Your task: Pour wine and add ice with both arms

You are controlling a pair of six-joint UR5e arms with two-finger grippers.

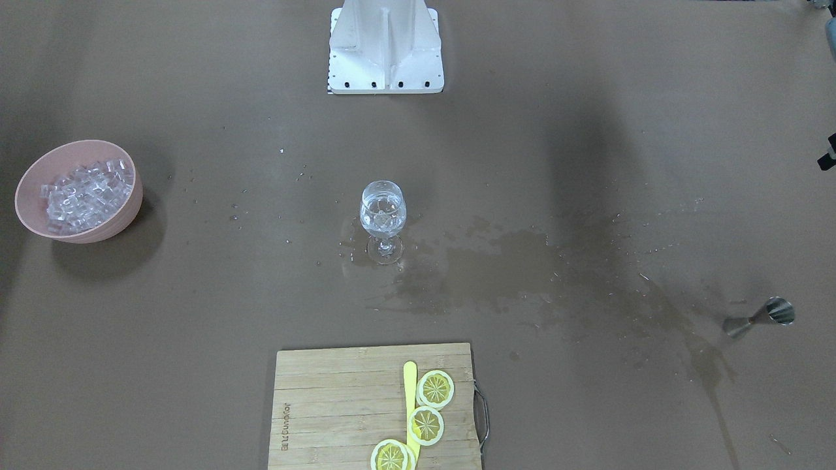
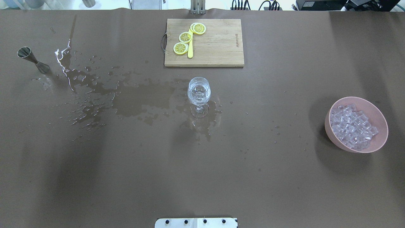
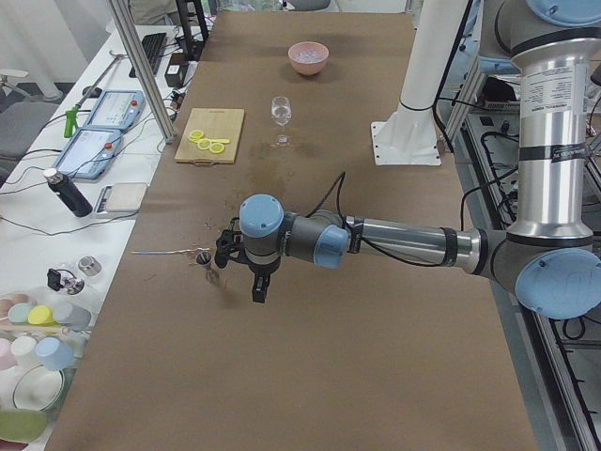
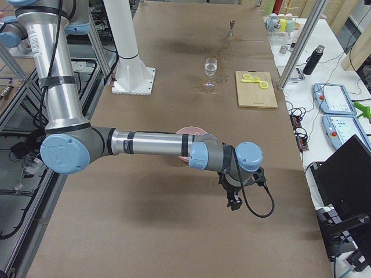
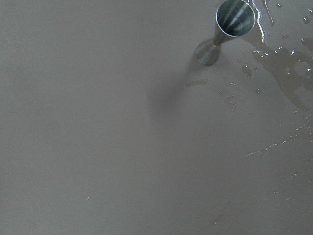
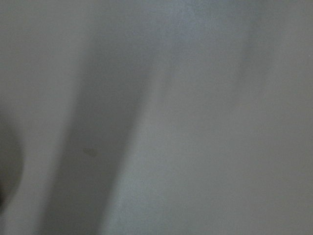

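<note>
Brown table, ice in bowl near right pincer, far from left pincer, left wide open, right's opening indiscernible

A pale bamboo rectangular cutting board lies flat on the brown paper-covered worktop, at the edge far from the white metal base plate. A thin wire handle sits on one of its short sides. Round yellow lemon slices rest near that handle, touching a slim yellow plastic utensil. On a side bench stand a black bottle and pastel cups.
</note>
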